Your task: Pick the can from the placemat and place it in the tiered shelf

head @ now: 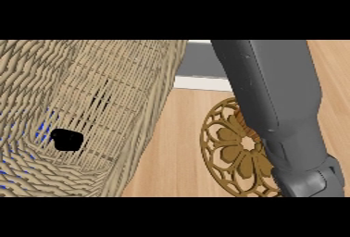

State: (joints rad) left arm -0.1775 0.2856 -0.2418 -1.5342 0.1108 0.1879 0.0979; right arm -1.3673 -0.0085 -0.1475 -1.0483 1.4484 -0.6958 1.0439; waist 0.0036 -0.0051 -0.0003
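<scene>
Beside woven shelf, gold placemat (can unseen).

Light wood bench, grain running approx. vertical in view. On it: round gold openwork placemat w/ flower motif at ctr, right part hidden behind grey forearm. Woven wicker shelf fills left side, v. close to cam. Grey/white strip across bench at top; can't tell what it is.
</scene>
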